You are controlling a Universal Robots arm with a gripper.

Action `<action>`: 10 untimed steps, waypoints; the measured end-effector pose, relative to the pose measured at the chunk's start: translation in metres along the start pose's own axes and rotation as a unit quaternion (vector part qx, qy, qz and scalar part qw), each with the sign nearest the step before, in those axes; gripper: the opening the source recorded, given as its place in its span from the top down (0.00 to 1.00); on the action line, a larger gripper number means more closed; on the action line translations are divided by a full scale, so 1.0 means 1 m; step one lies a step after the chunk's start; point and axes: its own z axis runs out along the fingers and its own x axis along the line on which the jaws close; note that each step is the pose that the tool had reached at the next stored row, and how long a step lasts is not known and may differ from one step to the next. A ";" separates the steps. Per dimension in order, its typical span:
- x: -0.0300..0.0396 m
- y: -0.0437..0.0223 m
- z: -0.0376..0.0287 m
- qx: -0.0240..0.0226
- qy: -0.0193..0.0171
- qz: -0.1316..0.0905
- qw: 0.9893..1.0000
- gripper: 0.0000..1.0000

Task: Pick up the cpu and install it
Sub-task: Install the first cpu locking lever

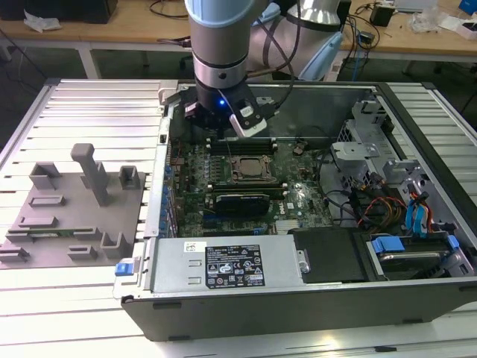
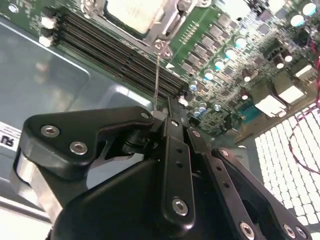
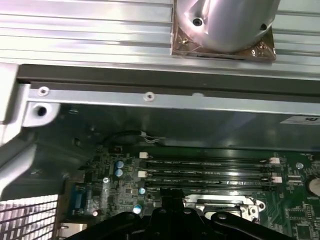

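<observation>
Jaws of the gripper (image 1: 223, 128), seemingly closed and empty, hang in the upper middle of the exterior view over the motherboard (image 1: 298, 201), while the cpu (image 1: 250, 168) lies seated in its socket, apparently placed.

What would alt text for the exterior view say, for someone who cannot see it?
A robot arm reaches down into an open computer case, its gripper above the motherboard near the socket holding the cpu. A grey fixture sits at the exterior view's left.
</observation>
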 end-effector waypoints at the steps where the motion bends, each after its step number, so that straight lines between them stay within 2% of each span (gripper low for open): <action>1: -0.0025 -0.0002 0.0003 0.000 0.000 0.000 1.000 0.89; 4: -0.0175 -0.0014 0.0016 0.000 0.001 0.000 1.000 0.89; 8: -0.0341 -0.0029 0.0028 0.000 0.002 0.001 1.000 0.89; 10: -0.0348 -0.0029 0.0029 0.001 0.002 0.001 1.000 0.89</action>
